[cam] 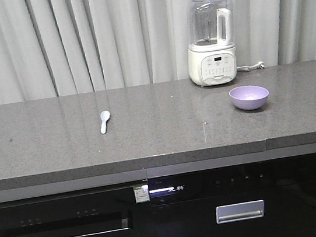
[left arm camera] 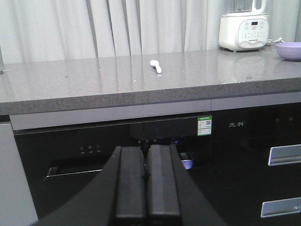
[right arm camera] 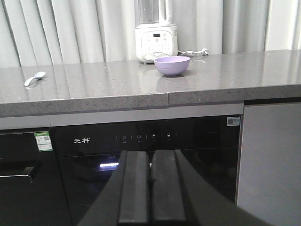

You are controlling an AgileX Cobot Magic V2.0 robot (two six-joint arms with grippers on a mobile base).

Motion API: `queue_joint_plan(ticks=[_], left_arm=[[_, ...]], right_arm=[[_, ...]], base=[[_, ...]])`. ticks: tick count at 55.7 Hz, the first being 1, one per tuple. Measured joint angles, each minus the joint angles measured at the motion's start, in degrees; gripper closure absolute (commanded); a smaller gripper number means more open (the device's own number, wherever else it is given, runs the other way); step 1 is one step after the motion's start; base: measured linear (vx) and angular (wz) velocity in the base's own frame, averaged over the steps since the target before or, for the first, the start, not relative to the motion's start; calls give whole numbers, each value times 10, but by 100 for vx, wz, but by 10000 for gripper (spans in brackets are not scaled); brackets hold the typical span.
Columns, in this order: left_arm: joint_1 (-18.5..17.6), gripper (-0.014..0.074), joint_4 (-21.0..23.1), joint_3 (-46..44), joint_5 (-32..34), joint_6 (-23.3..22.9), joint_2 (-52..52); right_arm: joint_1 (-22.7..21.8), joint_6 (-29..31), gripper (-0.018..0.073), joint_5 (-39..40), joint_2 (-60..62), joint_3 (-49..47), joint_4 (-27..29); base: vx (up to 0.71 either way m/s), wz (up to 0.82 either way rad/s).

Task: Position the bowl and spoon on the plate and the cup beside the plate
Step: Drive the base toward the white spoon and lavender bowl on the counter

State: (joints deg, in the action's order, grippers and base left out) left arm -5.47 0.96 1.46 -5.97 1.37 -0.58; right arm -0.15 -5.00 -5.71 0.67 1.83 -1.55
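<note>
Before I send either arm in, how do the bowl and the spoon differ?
The bowl is lavender; the spoon is pale blue-white. The bowl is round, wider and upright; the spoon is slim and lies flat. The bowl sits right, near the blender; the spoon lies alone, left of centre. Both rest on the grey countertop.

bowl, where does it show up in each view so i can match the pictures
Front: bowl right of centre on the counter, in front and right of the blender.
Left wrist: bowl at the upper right edge, partly cut off.
Right wrist: bowl in the upper middle, in front of the blender.
Shared landmark: the white blender, next to the bowl in all three.
</note>
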Motion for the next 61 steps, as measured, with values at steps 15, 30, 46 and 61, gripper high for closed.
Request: queue_joint_plan(ticks=[15, 30, 46, 61], left_arm=[[0, 600, 0, 0, 0, 0, 0], [0, 600, 0, 0, 0, 0, 0], [0, 600, 0, 0, 0, 0, 0], [0, 600, 0, 0, 0, 0, 0]], right_arm=[[0, 0, 568, 0, 0, 0, 0], [0, 0, 568, 0, 0, 0, 0], [0, 0, 568, 0, 0, 0, 0], [0, 0, 568, 0, 0, 0, 0]], base=[[0, 0], [2, -7], [10, -19], [21, -23]])
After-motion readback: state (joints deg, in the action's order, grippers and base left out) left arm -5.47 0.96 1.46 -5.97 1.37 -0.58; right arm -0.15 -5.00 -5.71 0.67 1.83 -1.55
